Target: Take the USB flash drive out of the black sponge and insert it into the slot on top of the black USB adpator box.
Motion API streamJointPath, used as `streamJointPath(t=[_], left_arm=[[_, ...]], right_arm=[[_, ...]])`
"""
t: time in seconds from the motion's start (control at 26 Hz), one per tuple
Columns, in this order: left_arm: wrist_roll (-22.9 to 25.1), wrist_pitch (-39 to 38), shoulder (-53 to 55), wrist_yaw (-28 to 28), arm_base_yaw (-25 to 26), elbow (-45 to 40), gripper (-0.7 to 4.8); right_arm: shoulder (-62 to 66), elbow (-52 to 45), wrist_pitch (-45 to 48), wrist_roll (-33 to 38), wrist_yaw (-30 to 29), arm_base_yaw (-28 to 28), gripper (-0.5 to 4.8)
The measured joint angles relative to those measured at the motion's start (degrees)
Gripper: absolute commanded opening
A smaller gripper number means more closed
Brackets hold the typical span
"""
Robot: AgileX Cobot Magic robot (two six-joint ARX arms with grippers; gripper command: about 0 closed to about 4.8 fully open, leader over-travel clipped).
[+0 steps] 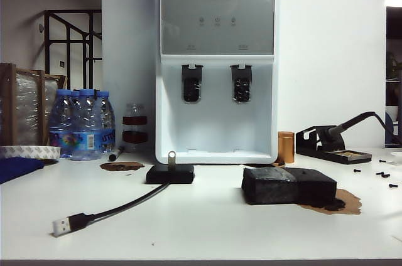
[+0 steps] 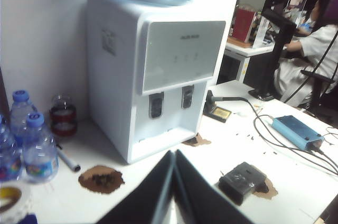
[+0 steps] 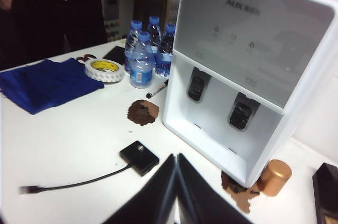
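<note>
Nearest in the exterior view is the silver plug (image 1: 61, 226) of the black cable (image 1: 119, 209), lying at the table (image 1: 201, 234) front. Behind it the black USB adpator box (image 1: 170, 174) carries the USB flash drive (image 1: 171, 157) standing upright in the slot, its loop on top. The black sponge (image 1: 289, 186) sits to the right of the box, well apart from it. No gripper shows in this view.

From the left wrist, the left gripper (image 2: 174, 189) has its fingers pressed together and holds nothing. The sponge (image 2: 242, 180) lies below and just to one side of the fingertips; the box is not visible here.

From the right wrist, the right gripper (image 3: 176, 189) is also closed and empty. The box (image 3: 139, 158) rests just beyond its tips, slightly to the side, with the cable (image 3: 74, 184) trailing away. The drive is too small to make out here.

The task looks finished to me. My worry is the cable: if an arm swings low and catches it, the light box could be dragged or tipped, and the drive could be bent or pulled loose. A closed finger brushing the upright stick would do the same.
</note>
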Motion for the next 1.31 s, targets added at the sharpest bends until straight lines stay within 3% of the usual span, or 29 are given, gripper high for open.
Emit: streamJointPath(t=[0.15, 0.31, 0.42, 0.5, 0.65, 0.81, 0.88, 0.92, 1.0, 1.04, 1.08, 1.15, 1.19, 1.23, 1.31], left_arm=[[-5.0, 0.0, -2.0, 0.1, 0.0, -0.1, -0.04], [-10.5, 0.0, -4.5, 8.4, 0.0, -0.1, -0.04], [-13.9, 0.0, -6.5, 8.6, 0.0, -0.1, -0.04], [-14.8, 0.0, -7.9, 8.2, 0.0, 0.0, -0.04], [-15.0, 1.2, -12.0, 0.8, 0.6, -0.1, -0.04], [-17.1, 12.4, -14.2, -13.9, 0.9, -0.1, -0.04], [-23.0, 21.0, -14.5, -25.1, 0.8, -0.2, -0.04], [-29.0, 27.0, -14.7, -33.5, 0.8, -0.3, -0.04], [-41.4, 41.8, -14.7, -56.4, 0.9, -0.3, -0.04], [-45.4, 46.0, -14.6, -63.9, 0.8, -0.3, -0.04], [-52.6, 51.8, -14.6, -73.7, 0.8, -0.3, -0.04], [-62.0, 56.2, -14.8, -79.2, 0.7, -0.1, -0.04], [-65.1, 56.3, -14.8, -78.1, 0.3, -0.1, -0.04], [-70.2, 55.8, -14.8, -72.5, -1.9, -0.2, -0.04], [-75.5, 55.4, -14.6, -64.7, -5.3, -0.3, -0.04]], right_arm=[[-10.8, -2.0, -6.3, 3.9, 0.0, 0.0, -0.05], [-29.1, -6.8, -11.8, 11.8, 0.2, 0.0, -0.05], [-40.9, -8.5, -11.6, 16.5, 5.1, 0.0, -0.05], [-40.1, -7.4, -13.1, 18.5, 8.0, 0.0, -0.04], [-39.1, -7.3, -21.4, 19.0, 6.3, -0.5, -0.04], [-40.3, -7.4, -26.0, 19.9, 4.8, -0.5, -0.02], [-40.4, -7.5, -25.9, 20.1, 4.9, -0.5, -0.02], [-40.4, -7.6, -26.0, 20.1, 4.9, -0.5, -0.02], [-40.4, -7.7, -27.7, 20.1, 4.0, -0.5, -0.01], [-40.4, -7.7, -28.6, 20.1, 3.7, -0.5, -0.02], [-40.4, -7.7, -30.1, 20.1, 3.7, -0.5, -0.01], [-40.4, -7.7, -32.6, 20.1, 3.6, -0.5, -0.01], [-40.4, -7.7, -33.8, 20.1, 3.6, -0.5, -0.01], [-40.4, -7.7, -35.5, 20.1, 3.6, -0.5, -0.01], [-40.4, -7.7, -35.4, 20.1, 3.6, -0.5, -0.01]])
